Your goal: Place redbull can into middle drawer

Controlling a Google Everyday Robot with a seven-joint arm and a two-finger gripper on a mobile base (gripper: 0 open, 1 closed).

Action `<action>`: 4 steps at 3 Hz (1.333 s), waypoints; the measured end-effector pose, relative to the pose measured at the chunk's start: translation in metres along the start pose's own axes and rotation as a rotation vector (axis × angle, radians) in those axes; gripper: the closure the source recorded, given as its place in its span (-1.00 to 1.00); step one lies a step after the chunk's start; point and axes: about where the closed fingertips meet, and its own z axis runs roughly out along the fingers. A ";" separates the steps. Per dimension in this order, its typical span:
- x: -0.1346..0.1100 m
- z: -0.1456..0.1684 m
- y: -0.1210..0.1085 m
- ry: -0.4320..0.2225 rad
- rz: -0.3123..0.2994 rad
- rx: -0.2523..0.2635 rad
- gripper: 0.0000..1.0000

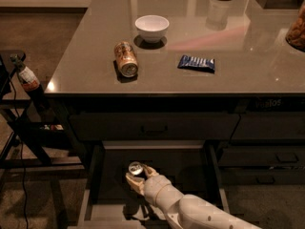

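Note:
The middle drawer (190, 163) is pulled open below the counter, its dark floor showing. My gripper (136, 178) reaches into it from the lower right on a cream arm. It is shut on the redbull can (135, 168), of which only the silver top shows between the fingers. The can is upright, low inside the drawer at its left-middle. I cannot tell whether it touches the floor.
On the grey counter (248, 66) lie a tan-gold can (126, 58) on its side, a white bowl (152, 28) and a blue packet (197, 63). A closed drawer front with a bar handle (153, 127) is above the open drawer. A dark stand with a bottle (26, 78) is at left.

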 end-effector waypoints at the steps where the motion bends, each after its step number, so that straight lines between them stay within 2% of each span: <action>1: 0.012 0.005 -0.004 0.019 -0.009 0.002 1.00; 4: 0.046 0.010 -0.019 0.060 -0.037 0.029 1.00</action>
